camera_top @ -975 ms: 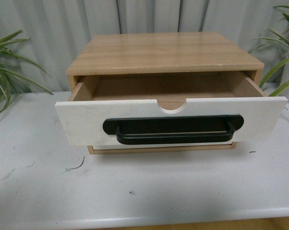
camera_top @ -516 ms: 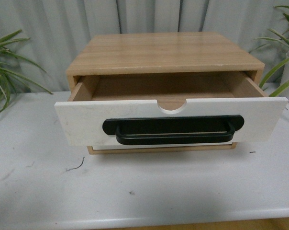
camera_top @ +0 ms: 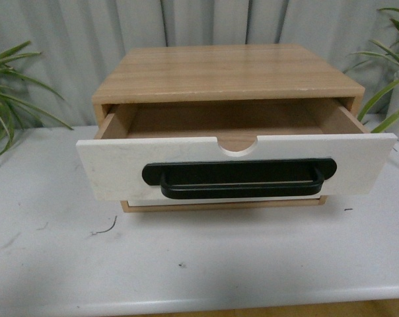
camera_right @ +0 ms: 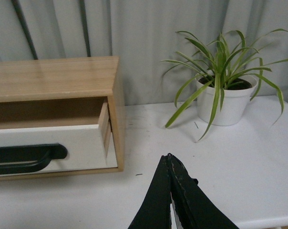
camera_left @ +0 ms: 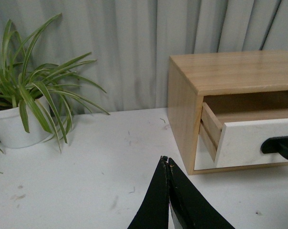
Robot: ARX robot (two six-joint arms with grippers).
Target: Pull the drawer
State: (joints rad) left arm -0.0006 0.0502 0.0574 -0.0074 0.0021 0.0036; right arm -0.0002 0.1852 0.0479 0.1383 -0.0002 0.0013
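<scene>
The drawer (camera_top: pixel 120 168), white-fronted with a long black bar handle (camera_top: pixel 239 178) and a semicircular notch, stands pulled out of the wooden cabinet (camera_top: pixel 226 72); its inside looks empty. A plain white front shows just beneath it. Neither arm appears in the front view. My left gripper (camera_left: pixel 166 160) is shut, empty, over the white table to the left of the cabinet (camera_left: pixel 182 100), apart from the drawer (camera_left: pixel 251 140). My right gripper (camera_right: pixel 169 156) is shut, empty, to the right of the cabinet (camera_right: pixel 53 76), clear of the drawer (camera_right: pixel 82 143) and handle (camera_right: pixel 29 155).
A white table (camera_top: pixel 199 257) carries the cabinet; its front edge runs along the bottom of the front view. Potted spider plants stand on both sides, one on the left (camera_left: pixel 20 105) and one on the right (camera_right: pixel 222 90). Grey curtains hang behind.
</scene>
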